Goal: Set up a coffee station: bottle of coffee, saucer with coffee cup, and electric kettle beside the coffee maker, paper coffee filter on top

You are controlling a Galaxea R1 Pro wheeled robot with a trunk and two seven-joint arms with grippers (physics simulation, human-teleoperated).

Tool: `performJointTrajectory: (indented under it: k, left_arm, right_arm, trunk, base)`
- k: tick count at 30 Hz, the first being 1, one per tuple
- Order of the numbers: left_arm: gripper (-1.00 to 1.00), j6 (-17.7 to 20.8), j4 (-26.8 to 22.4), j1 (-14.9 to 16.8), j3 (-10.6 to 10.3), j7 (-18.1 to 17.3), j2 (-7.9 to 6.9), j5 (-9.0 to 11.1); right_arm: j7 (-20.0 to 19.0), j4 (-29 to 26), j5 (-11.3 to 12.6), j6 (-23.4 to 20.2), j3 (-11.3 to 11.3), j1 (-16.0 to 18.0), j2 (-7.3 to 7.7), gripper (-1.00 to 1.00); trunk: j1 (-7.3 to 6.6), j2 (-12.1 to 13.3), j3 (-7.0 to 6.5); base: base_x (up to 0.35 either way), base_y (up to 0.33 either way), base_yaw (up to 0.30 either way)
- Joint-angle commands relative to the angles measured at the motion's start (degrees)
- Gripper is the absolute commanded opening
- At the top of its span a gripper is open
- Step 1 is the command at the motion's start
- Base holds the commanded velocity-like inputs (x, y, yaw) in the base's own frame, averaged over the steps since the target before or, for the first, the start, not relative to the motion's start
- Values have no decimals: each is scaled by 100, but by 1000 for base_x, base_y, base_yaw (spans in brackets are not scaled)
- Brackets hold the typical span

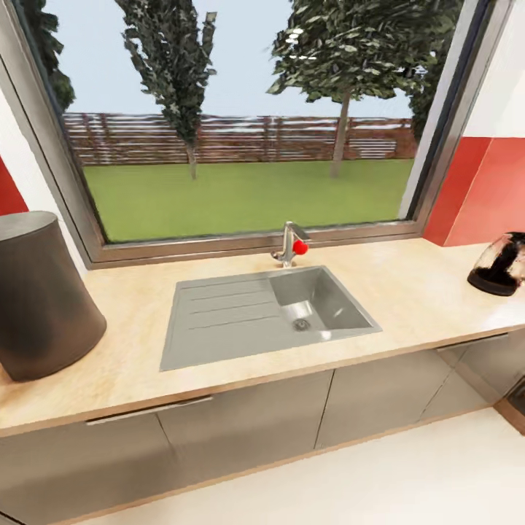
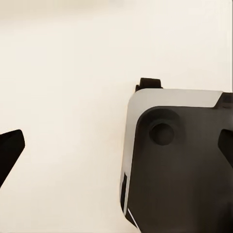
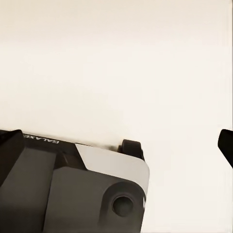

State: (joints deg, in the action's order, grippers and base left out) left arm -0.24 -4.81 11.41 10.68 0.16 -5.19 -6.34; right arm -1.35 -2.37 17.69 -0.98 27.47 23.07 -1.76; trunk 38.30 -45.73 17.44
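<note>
Kettle (image 1: pixel 502 264) sits at the countertop's (image 1: pixel 408 288) far right, cut by the frame edge, well apart from the sink (image 1: pixel 255 315). Both grippers hang over pale floor, fingers spread and empty. Reaching from here risks knocking the kettle off.

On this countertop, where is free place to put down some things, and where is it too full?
The kitchen countertop has a wide bare patch between the sink and the electric kettle at the right edge. A narrower bare strip lies between the sink's drainboard and the dark round bin. The strip behind the sink is tight around the faucet.
</note>
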Motion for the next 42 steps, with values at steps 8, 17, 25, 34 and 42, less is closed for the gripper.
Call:
performJointTrajectory:
  k: [8, 17, 25, 34, 42]
  left_arm:
    - [100, -3, -3, 1, 48, 2, 1, -52]
    - [100, -187, 113, -4, 48, 0, 1, -52]
    - [100, -247, 188, -8, 48, 2, -1, -60]
    - [100, -228, 199, -336, 23, -6, -66, -68]
    - [100, -216, 202, -718, 13, 146, -354, -69]
  right_arm:
    - [-14, 0, 60, -13, 48, 5, 0, 100]
    - [-14, 0, 60, -10, 48, 5, 0, 100]
    - [-14, 0, 60, -10, 48, 5, 0, 100]
    - [-14, -6, 62, -9, 48, 5, 8, 100]
    - [-22, -77, 479, 0, 13, 5, 173, 100]
  trunk:
    - [1, -5, 7]
    - [1, -5, 7]
    - [1, -5, 7]
    - [1, -5, 7]
    - [1, -5, 7]
  base:
    - [-1, -276, -300]
    - [25, -276, -300]
    - [170, -270, -300]
    - [150, -193, -298]
    - [5, -3, -69]
